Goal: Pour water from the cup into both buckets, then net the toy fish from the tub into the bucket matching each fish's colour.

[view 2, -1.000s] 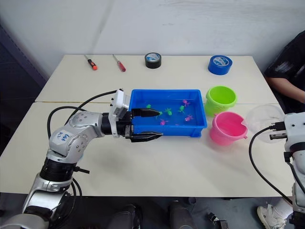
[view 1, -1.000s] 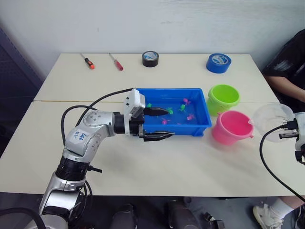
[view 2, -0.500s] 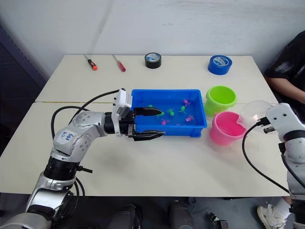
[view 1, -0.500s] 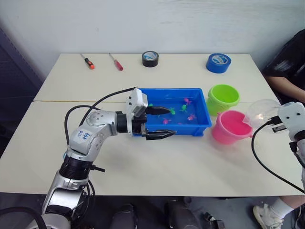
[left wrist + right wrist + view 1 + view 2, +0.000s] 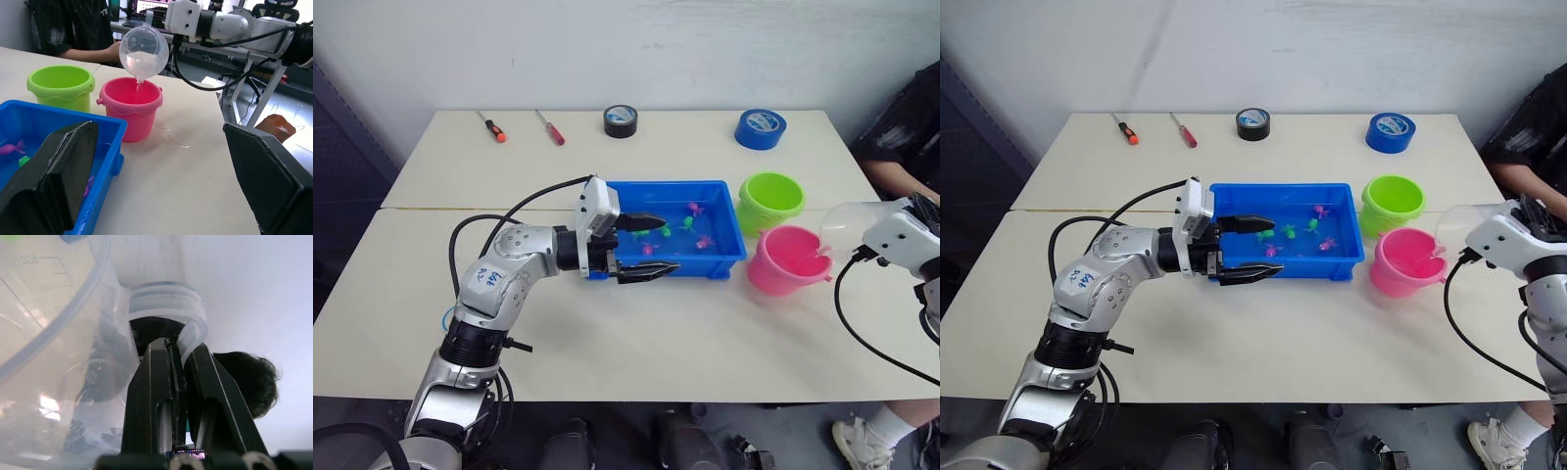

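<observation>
My right gripper (image 5: 172, 347) is shut on the handle of the clear cup (image 5: 847, 227). The cup is tipped over the pink bucket's (image 5: 788, 259) right rim. In the left wrist view a thin stream of water runs from the cup (image 5: 143, 46) into the pink bucket (image 5: 131, 110). The lime green bucket (image 5: 771, 199) stands just behind the pink one. The blue tub (image 5: 666, 183) holds water and several toy fish, such as a pink one (image 5: 695, 208) and a green one (image 5: 686, 223). My left gripper (image 5: 668, 245) is open at the tub's front left, one finger over the water and one outside the front wall.
At the table's far edge lie two screwdrivers (image 5: 493, 126) (image 5: 551, 126), a black tape roll (image 5: 621, 120) and a blue tape roll (image 5: 762, 128). A person in dark clothes (image 5: 911, 127) sits at the right end. A seam (image 5: 460, 208) crosses the table left of the tub.
The right gripper has swung the cup in over the pink bucket and tipped it further. The left gripper has barely moved at the tub.
</observation>
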